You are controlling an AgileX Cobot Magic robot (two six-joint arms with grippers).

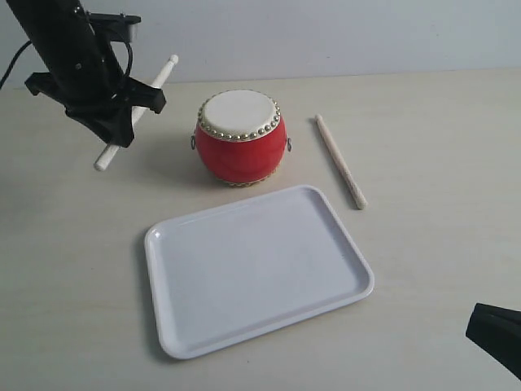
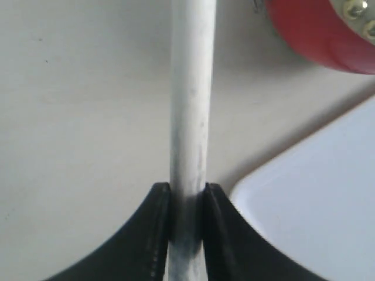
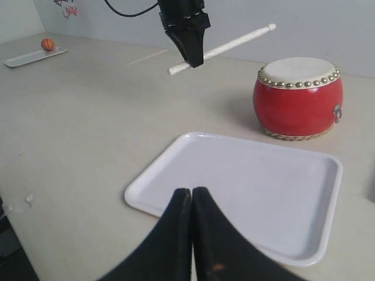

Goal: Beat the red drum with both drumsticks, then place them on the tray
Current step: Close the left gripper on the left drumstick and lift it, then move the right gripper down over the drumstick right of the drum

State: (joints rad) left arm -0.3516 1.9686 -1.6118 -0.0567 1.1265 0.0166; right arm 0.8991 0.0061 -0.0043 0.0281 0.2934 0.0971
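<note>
Gripping one drumstick (image 1: 163,73) near its lower half, the left gripper (image 1: 129,122) has its jaws clenched on the shaft (the left wrist view shows both black fingers (image 2: 157,234) pressed against the wood). That stick hangs tilted in the air, rounded tip up and toward the red drum (image 1: 240,151), not touching the skin. The drum stands upright on the table (image 1: 73,293), just behind the white tray (image 1: 252,269) and apart from its rim. The second drumstick (image 1: 340,161) lies flat on the table, right of the drum and near the tray's far right corner. The right gripper (image 3: 191,196) hovers well to the right of the tray, jaws pressed together on nothing.
</note>
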